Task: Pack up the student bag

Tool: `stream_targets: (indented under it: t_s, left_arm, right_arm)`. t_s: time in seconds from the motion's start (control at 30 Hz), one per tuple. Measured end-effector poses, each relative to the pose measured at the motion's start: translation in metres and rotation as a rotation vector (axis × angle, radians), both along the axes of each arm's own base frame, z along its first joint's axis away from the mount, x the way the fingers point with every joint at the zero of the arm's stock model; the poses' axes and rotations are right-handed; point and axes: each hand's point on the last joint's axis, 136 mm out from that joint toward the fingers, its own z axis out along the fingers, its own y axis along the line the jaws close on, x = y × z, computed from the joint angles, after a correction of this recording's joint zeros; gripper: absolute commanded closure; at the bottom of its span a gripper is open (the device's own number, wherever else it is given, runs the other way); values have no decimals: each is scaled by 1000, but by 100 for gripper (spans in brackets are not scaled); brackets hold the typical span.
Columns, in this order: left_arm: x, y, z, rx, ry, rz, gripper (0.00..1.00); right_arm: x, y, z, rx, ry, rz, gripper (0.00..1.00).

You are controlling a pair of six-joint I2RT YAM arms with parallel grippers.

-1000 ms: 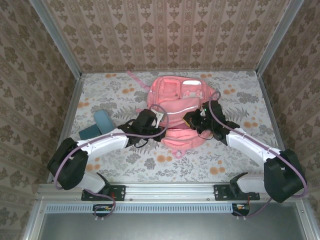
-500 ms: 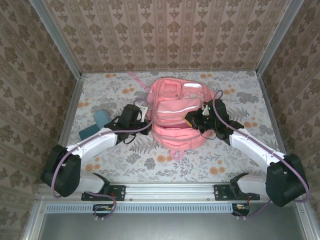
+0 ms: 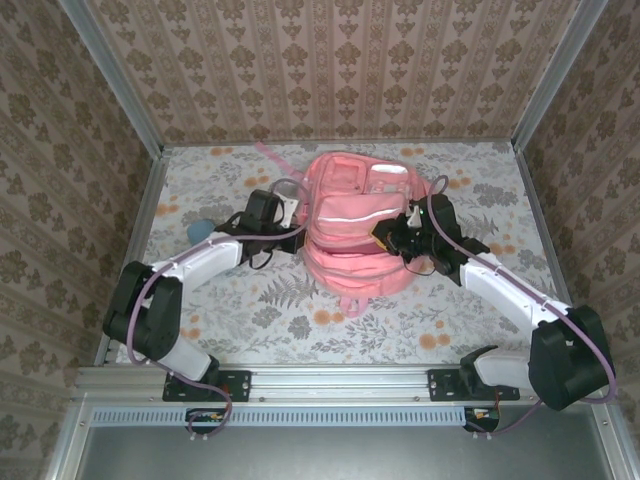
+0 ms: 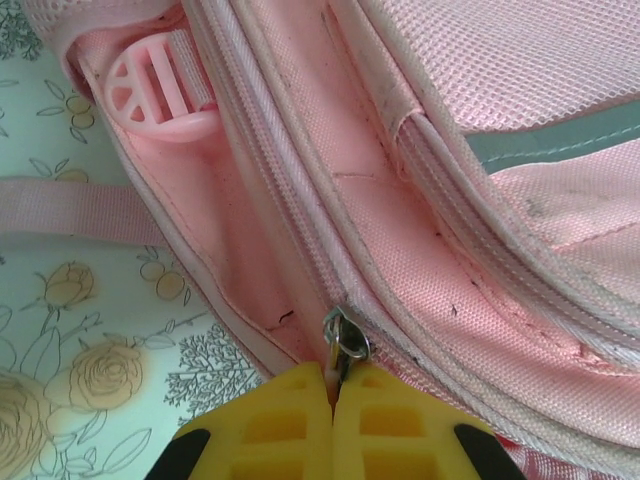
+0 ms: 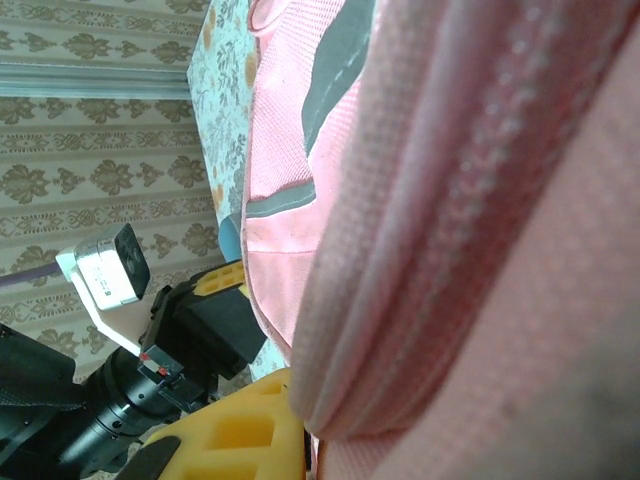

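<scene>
Teal pencil case peeks out beside the left arm on the floral table. Next along, the left gripper has its yellow fingers pinched tight on the metal zipper pull at the left side of the pink student bag, which lies mid-table toward the back. At the bag's right flank, the right gripper presses against a fabric fold; whether it's clamped, I can't tell.

A teal object lies on the floral table; patterned walls surround it.
</scene>
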Motion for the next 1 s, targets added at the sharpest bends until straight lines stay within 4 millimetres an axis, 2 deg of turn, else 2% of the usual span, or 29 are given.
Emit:
stream_targets:
  t_s: [0.1,0.17,0.3,0.43,0.57,0.63,0.73,0.87,1.0]
  left_arm:
    - [5,1,2,7,-3,3,72]
    - [13,12,3,19,-5,51,57]
    - [33,59,12,57,-22,237,31]
    - [34,110,38,84,-39,452,17]
    - [26,168,42,134,-10,666,9]
    - [18,195,31,166,32,759,7]
    - [3,224,10,204,118,853,6]
    - [-2,244,-12,242,200,913,6]
    - [4,252,-35,294,288,925,13]
  right_arm:
    - [1,-2,-1,-4,1,-6,99]
    - [2,-2,-2,-7,1,-8,99]
    - [3,-2,-10,-14,22,-9,98]
    - [6,-1,-18,-20,39,-10,98]
    - [9,0,-21,-18,40,-11,98]
    - [10,0,-22,-17,40,-11,98]
    - [10,1,-22,-17,42,-10,98]
    - [10,1,-23,-16,43,-8,98]
    - [11,3,-23,-14,39,-6,98]
